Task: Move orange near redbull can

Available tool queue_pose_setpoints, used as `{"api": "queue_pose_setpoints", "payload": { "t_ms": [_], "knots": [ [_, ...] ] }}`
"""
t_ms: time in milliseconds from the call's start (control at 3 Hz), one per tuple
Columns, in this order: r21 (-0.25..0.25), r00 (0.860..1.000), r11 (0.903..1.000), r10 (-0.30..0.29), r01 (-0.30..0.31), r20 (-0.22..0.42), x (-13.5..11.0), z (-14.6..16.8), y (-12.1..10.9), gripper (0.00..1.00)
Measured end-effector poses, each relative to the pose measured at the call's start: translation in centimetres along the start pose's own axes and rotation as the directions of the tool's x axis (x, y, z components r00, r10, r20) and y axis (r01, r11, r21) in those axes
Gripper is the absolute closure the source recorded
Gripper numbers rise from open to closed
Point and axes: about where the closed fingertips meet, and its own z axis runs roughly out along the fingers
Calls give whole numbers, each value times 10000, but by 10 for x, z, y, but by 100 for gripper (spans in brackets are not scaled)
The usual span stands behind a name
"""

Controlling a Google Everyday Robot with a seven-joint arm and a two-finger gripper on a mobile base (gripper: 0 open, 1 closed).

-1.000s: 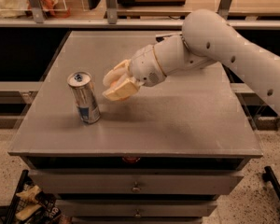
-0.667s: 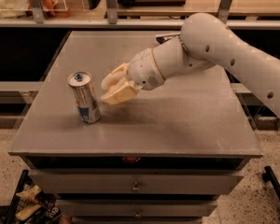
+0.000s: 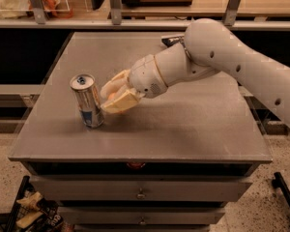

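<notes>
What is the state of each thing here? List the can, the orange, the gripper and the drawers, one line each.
can: upright on the table, just left of the gripper.
orange: held between the gripper's fingers, mostly hidden, close to the can.
gripper: shut on the orange, low over the table beside the can.
drawers: shut.

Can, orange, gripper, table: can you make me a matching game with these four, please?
Things:
1. can
2. orange
3. gripper
4. table

Places or states:
A. grey and flat, with everything above it
B. standing upright on the table
C. held inside the gripper
D. right beside the can, shut on the fruit

Pairs: 1-B, 2-C, 3-D, 4-A
</notes>
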Motion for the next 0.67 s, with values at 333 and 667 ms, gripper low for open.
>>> {"api": "queue_pose_setpoints", "payload": {
  "t_ms": [333, 667],
  "knots": [
    [-97, 9999, 10000, -7, 8, 135, 0, 4, 2, 100],
    [-180, 9997, 9998, 71, -67, 247, 1, 8, 2, 82]
  ]
}}
